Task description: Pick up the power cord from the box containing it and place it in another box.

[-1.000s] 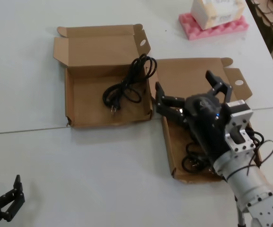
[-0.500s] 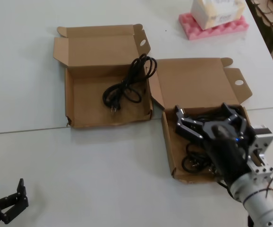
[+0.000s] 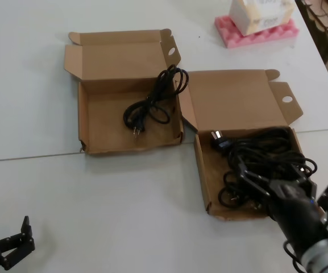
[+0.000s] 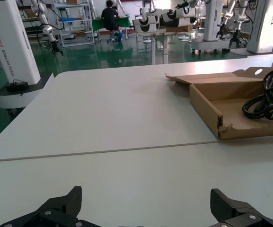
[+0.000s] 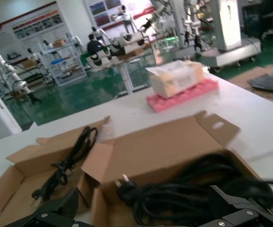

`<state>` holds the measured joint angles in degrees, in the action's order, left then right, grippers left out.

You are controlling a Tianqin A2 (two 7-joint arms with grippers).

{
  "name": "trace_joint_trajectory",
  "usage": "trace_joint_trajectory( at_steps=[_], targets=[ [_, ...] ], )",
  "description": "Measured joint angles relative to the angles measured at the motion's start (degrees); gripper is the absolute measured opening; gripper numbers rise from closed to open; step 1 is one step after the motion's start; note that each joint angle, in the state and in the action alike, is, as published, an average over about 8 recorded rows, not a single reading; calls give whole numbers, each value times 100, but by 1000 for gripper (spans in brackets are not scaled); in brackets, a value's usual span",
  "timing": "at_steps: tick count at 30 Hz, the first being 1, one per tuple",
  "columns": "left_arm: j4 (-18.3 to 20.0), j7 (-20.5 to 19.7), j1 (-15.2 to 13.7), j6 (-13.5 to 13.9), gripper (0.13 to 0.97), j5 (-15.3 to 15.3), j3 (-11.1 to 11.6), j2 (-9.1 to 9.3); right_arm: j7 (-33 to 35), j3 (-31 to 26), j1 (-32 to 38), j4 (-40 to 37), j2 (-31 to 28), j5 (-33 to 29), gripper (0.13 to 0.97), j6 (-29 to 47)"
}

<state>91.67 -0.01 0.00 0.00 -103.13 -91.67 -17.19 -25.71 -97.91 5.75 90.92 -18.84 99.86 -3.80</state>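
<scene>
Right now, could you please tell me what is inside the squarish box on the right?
The squarish box holds a tangled black power cord, its plug near the lid. The right end effector covers part of the tray.

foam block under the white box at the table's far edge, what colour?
Pink, ridged foam block; clearest in the head view.

Two open cardboard boxes sit on the white table [image 3: 152,193]. The left box [image 3: 95,128], wavy-fronted, holds a thin black cord [image 3: 150,105], its upper loop draped over the right wall, plug toward the tray's middle. The right box [image 3: 204,170] holds a thick tangle of black cable [image 3: 263,151] with a plug [image 3: 219,140] at the back. The right gripper [image 3: 266,185] hangs over that box's near corner, fingers spread. The left gripper [image 3: 13,242] hovers over the table's near-left corner, open. Pink foam [image 3: 232,31] bearing a pale carton [image 3: 257,12] lies far right.
</scene>
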Motion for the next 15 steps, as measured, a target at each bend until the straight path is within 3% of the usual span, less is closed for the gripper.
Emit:
trace_joint_trajectory(
  at_steps=[7, 15],
  targets=[
    [0, 0, 0, 0, 966, 0, 0, 0, 0, 388, -358, 47, 103, 203, 966, 236],
    [0, 0, 0, 0, 966, 0, 0, 0, 0, 443, -409, 54, 117, 233, 966, 270]
  ],
)
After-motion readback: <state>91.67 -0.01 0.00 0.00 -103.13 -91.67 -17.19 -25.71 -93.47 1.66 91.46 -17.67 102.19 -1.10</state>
